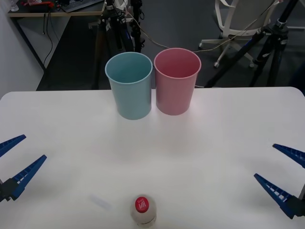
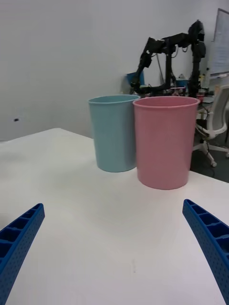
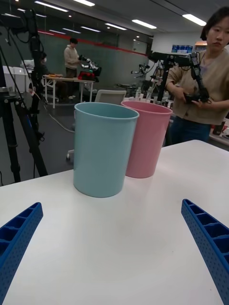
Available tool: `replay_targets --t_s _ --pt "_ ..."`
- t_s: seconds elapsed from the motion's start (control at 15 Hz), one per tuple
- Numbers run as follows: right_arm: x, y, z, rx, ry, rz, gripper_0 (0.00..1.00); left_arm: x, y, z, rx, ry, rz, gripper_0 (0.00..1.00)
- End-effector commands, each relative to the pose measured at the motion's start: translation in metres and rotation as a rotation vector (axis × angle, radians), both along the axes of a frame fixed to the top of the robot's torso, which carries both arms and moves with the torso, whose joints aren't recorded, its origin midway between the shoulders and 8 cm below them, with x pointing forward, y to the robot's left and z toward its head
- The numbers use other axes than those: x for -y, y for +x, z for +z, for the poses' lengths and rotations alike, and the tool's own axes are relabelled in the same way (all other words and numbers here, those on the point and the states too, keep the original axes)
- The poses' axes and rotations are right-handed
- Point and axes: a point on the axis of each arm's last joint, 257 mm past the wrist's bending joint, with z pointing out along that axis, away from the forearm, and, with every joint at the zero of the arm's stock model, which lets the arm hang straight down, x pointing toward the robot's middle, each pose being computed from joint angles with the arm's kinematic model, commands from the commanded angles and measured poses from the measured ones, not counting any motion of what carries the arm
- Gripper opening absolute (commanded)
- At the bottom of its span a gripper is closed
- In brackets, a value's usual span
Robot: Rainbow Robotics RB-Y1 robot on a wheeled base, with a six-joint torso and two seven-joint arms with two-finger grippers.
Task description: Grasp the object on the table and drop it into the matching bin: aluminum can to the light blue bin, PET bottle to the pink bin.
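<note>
The PET bottle (image 1: 143, 210) stands upright at the table's near edge, midway between the arms, its red cap facing up. At the far middle of the white table (image 1: 228, 138) the light blue bin (image 1: 129, 86) and the pink bin (image 1: 177, 81) stand side by side, touching, blue on the left. My left gripper (image 1: 13, 160) hangs open at the left edge and my right gripper (image 1: 281, 171) hangs open at the right edge, both well away from the bottle. The wrist views show the light blue bin (image 2: 113, 133) (image 3: 101, 149) and the pink bin (image 2: 163, 141) (image 3: 145, 137) ahead of the open fingers.
Tripods (image 1: 114, 28) and a white office chair (image 1: 238, 24) stand on the dark floor behind the table. A faint pale smear (image 1: 100, 202) lies left of the bottle. Bare tabletop stretches between the bottle and the bins.
</note>
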Motion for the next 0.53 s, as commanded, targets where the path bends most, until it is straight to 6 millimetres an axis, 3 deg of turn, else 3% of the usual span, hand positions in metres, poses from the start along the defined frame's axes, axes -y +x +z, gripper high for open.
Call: replay_targets --t_s 0.07,0.53 --pt "-0.016 -0.018 -0.015 0.006 -0.033 0.108 1.0 0.0 0.0 0.0 0.0 0.0 0.0 1.0" --pt "-0.033 -0.057 -0.033 0.089 -0.126 0.254 1.0 0.0 0.0 0.0 0.0 0.0 0.0 1.0"
